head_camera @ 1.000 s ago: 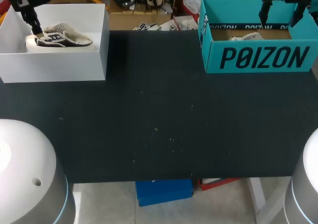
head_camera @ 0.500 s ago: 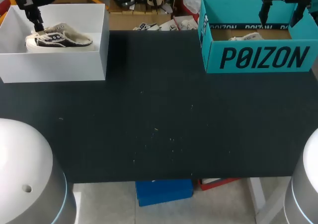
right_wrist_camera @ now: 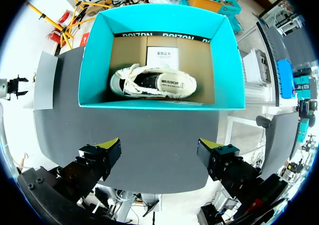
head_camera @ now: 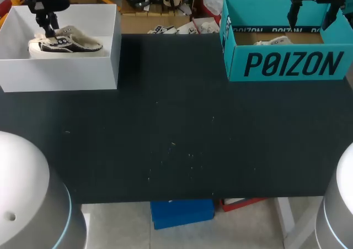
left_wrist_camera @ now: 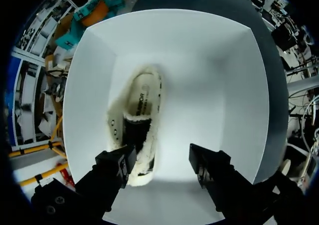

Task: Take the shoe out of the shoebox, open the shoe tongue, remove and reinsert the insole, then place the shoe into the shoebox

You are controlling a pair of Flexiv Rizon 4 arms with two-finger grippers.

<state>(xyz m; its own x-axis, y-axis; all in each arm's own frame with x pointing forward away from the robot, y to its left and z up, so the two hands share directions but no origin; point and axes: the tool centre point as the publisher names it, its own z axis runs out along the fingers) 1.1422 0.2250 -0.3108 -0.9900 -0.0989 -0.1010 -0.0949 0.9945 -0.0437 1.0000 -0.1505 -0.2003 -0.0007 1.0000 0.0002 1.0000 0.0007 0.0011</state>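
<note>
Shoe point(head_camera: 69, 42), cream with dark panels and a fleecy lining: you have it lying in the white shoebox point(head_camera: 60, 75) at the far left corner of the table point(head_camera: 176, 138). Long axis: parallel to the box's front wall, with the toe toward the left and the heel opening toward the table's middle.

Your left gripper point(head_camera: 49, 28) hangs over the toe end with its fingers partly open and nothing clamped. In the left wrist view one finger point(left_wrist_camera: 117, 165) is at the shoe's side and the other is over bare box floor. That finger hides the toe tip, and you cannot tell whether it touches the shoe.

Second shoe point(right_wrist_camera: 152, 83): lengthwise in the teal shoebox point(right_wrist_camera: 94, 60) at the far right. In the head view the box's front wall hides all but a sliver of it.

Your right gripper point(right_wrist_camera: 159, 147) stands above that box, fingers wide apart, holding nothing.
</note>
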